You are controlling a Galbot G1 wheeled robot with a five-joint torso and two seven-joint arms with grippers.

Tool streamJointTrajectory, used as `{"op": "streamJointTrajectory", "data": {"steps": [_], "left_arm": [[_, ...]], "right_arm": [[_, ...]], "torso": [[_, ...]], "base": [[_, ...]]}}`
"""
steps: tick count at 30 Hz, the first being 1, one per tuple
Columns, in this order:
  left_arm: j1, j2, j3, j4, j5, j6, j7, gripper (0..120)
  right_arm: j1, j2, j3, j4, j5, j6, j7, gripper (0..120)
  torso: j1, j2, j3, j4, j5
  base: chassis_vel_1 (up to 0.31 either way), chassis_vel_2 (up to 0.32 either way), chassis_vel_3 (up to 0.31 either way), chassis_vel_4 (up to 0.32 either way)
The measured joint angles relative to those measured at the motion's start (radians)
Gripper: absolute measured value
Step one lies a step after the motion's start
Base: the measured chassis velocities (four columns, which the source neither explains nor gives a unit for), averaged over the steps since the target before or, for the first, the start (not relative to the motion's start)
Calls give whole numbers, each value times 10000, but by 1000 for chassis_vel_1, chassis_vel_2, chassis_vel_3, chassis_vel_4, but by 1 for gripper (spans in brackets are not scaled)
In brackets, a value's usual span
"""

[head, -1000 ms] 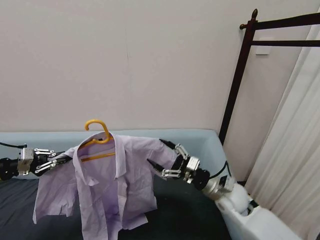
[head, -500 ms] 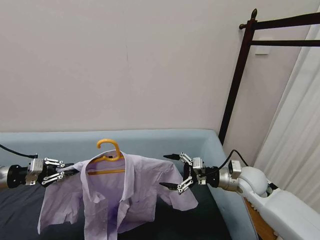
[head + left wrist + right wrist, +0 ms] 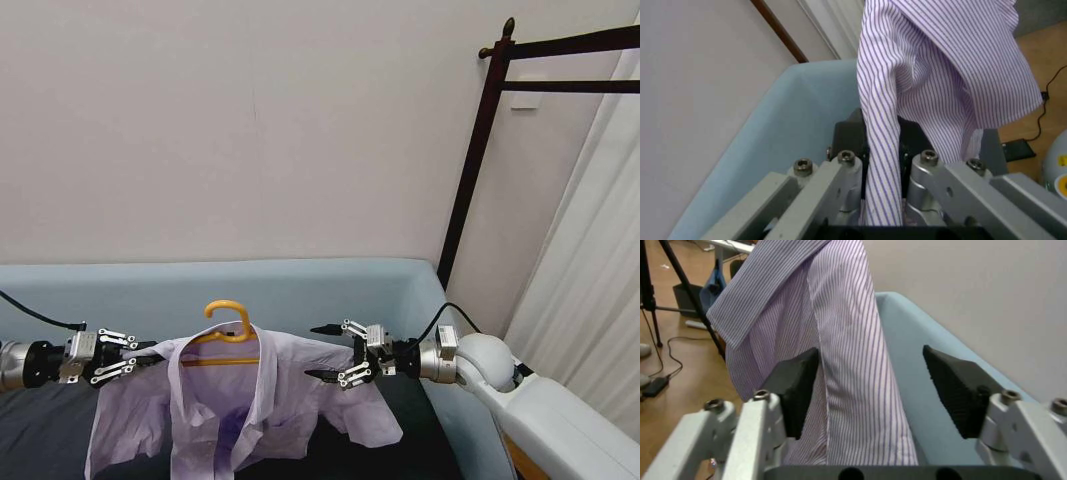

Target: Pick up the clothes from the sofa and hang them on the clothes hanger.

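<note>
Shirt hem cropped, hanger partly hidden

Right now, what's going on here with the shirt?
The robot is holding a purple striped shirt, already on an orange hanger, in the air above the light blue sofa. The left gripper is shut on one shoulder of the shirt. The right gripper is open at the other shoulder, with fabric between its spread fingers but not clamped. The dark wooden rack stands to the robot's right, and the shirt is not yet hung on it.
</note>
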Motion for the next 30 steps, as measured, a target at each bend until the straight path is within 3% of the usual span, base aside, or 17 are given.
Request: {"op": "streamJointTrajectory", "data": {"steps": [12, 15, 23, 26, 30], "left_arm": [[-34, -81, 57, -92, 119, -15, 47, 7], [-35, -103, 58, -92, 129, -48, 52, 7], [-30, -130, 6, -172, 62, -363, -163, 7], [-21, -113, -96, -108, -59, -614, -406, 14], [-71, -135, -312, 104, -507, -1086, -874, 32]], "right_arm": [[11, 122, 95, -90, -149, -409, -900, 12], [5, 90, 129, -33, -133, -534, -1118, 7], [-22, -114, 266, 237, 96, -756, -932, 7], [38, -278, 372, 383, 484, -929, -590, 7], [643, -842, 657, 822, 1158, -1495, 168, 7]], "torso": [[0, 0, 0, 1, 0], [0, 0, 0, 1, 0], [0, 0, 0, 1, 0], [0, 0, 0, 0, 2], [0, 0, 0, 2, 1]], "base": [[0, 0, 0, 0], [0, 0, 0, 0], [0, 0, 0, 0], [0, 0, 0, 0], [0, 0, 0, 0]]}}
